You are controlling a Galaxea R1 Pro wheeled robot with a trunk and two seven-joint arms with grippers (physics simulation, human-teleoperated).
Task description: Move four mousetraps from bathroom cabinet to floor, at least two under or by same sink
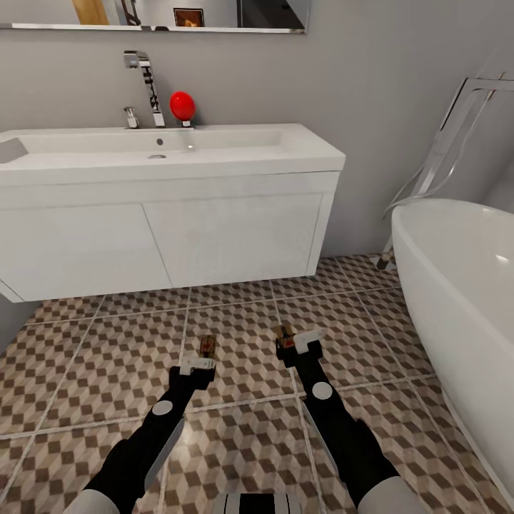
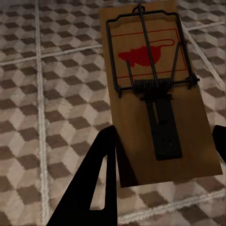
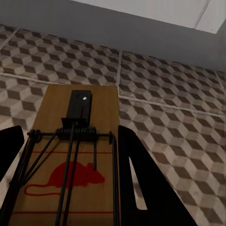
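While both arms reach low over the bathroom floor [image 1: 107,343], left hand [image 1: 198,365] & right hand [image 1: 300,348] each grip one mousetrap [image 2: 157,94] [image 3: 70,160].

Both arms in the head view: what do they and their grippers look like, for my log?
Both arms are matte black with a round white disc on each forearm and white shells nearest the body. The left gripper and the right gripper have white housings in the head view. In the wrist views the fingers are flat black wedges with a slim slot cut through. No cables visible.
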